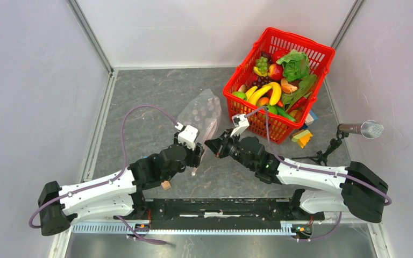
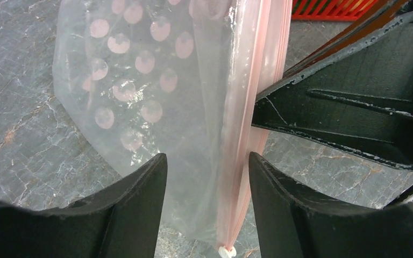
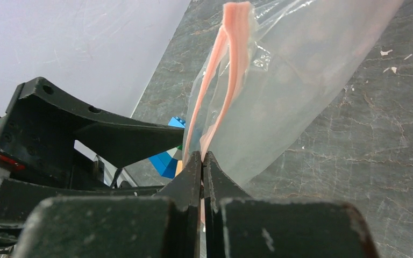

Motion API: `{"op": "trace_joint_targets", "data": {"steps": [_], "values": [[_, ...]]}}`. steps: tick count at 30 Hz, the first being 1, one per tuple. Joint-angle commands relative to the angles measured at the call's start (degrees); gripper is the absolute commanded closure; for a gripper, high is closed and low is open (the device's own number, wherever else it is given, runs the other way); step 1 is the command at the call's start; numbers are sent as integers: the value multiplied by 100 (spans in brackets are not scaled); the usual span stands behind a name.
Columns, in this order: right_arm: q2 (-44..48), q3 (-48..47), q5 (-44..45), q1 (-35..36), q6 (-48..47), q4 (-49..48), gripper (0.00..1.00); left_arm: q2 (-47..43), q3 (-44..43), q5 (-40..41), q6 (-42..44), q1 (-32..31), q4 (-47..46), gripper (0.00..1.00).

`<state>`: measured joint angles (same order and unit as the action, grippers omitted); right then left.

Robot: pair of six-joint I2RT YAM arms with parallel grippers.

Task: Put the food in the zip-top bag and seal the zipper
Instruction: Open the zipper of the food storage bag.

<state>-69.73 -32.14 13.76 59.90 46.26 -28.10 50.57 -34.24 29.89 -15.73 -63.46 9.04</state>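
Clear zip-top bag (image 2: 140, 107) with pale dots, pink zipper (image 3: 231, 70), red basket (image 1: 258, 121)

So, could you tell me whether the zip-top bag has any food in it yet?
Empty: the zip-top bag shows only its pale dots and the table through clear plastic, and the food lies in the red basket.

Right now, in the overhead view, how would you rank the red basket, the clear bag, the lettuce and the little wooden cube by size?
1. red mesh basket, clearly largest.
2. zip-top bag, crumpled, so its true size is unsure.
3. lettuce.
4. wooden cube, smallest.
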Motion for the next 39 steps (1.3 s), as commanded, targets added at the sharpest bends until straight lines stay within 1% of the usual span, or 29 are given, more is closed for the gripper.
{"op": "trace_joint_targets", "data": {"steps": [1,3,12,14,16,22,30,32,34,37,39], "values": [[-96,-402,108,38,-109,29,100,-94,-162,43,149,-20,-306,36],[-112,-416,78,35,-108,9,100,-143,-169,142,155,-18,-306,36],[23,-443,134,78,-127,103,100,-5,-85,1259,37,-19,126,46],[60,-417,154,79,-111,129,100,0,-31,1320,-36,-24,125,46],[84,-407,163,86,-85,162,100,42,-15,1343,-115,-21,133,42],[98,-457,314,88,40,153,100,246,136,1156,-506,-47,137,38],[97,-534,490,84,111,50,100,189,475,1088,-947,-126,90,39],[106,-517,520,82,111,59,100,135,542,1087,-967,-123,98,42],[119,-480,513,88,103,84,100,69,585,1089,-967,-127,106,50],[130,-388,478,81,72,203,100,-41,594,1105,-923,-127,160,68],[122,-317,362,81,-12,315,100,-103,549,1251,-878,-124,246,83]]}}
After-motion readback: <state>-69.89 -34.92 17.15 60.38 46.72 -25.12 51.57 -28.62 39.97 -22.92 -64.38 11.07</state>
